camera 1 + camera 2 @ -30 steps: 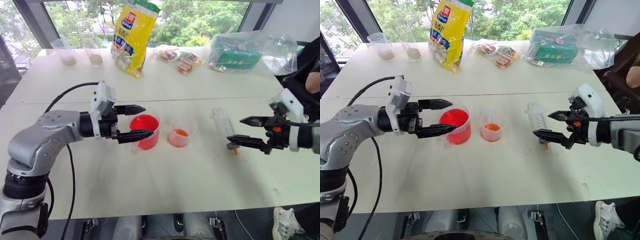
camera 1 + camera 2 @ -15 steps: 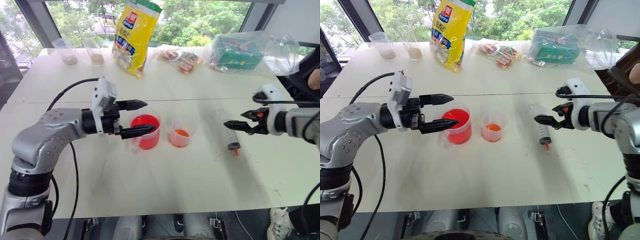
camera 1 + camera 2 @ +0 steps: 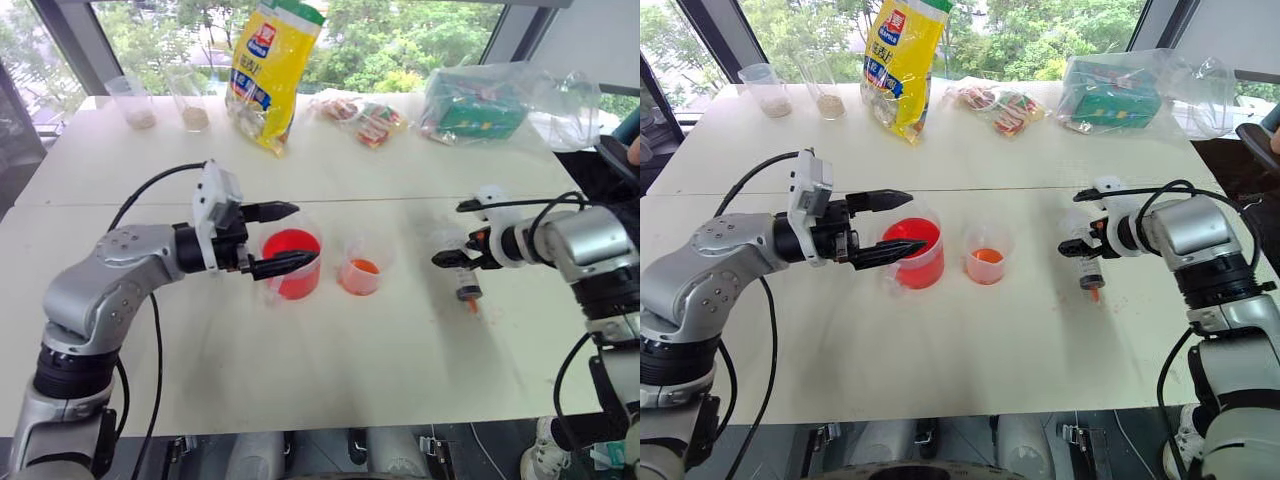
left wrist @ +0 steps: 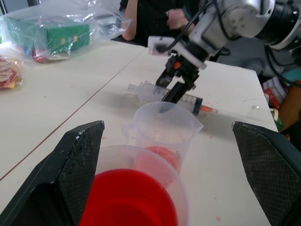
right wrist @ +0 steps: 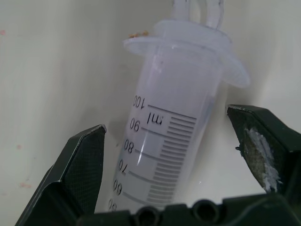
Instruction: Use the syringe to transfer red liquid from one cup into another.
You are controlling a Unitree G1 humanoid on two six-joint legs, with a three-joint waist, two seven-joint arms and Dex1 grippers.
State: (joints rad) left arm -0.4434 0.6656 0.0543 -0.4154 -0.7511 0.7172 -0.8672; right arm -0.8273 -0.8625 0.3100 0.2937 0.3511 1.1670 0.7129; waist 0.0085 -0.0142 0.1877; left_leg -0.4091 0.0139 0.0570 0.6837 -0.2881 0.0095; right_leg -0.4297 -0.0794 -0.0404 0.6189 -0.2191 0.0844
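— Where does the job stand at this moment?

— Right at the pick-up, by the look of it; the right gripper (image 3: 447, 259) sits low at centre right of the frame, its jaws spread wide on either side of the syringe (image 5: 175, 136), which lies flat on the white table (image 3: 330, 375); nothing is clamped yet, and the barrel looks empty.

— And the left gripper?

— Just as wide open, holding nothing; the left gripper (image 3: 285, 238) hangs level at centre left, its fingers flanking the handled beaker (image 3: 293, 262) of red liquid (image 3: 291, 246) without clearly touching it.

— What does the next move call for?

— Probably a squeeze across the barrel near the flange, then a lift, orange tip (image 3: 472, 302) kept low; the tip must then travel left past the smaller cup (image 3: 361, 268) to reach the beaker.

— Any room to work in?

— Plenty in the lower half of the frame, bare tabletop down to the near edge; the two cups stand just beside each other, so a careless sweep could tip the smaller one; the yellow bag (image 3: 265, 70) and the wrapped packages (image 3: 478, 100) lie well apart along the top.
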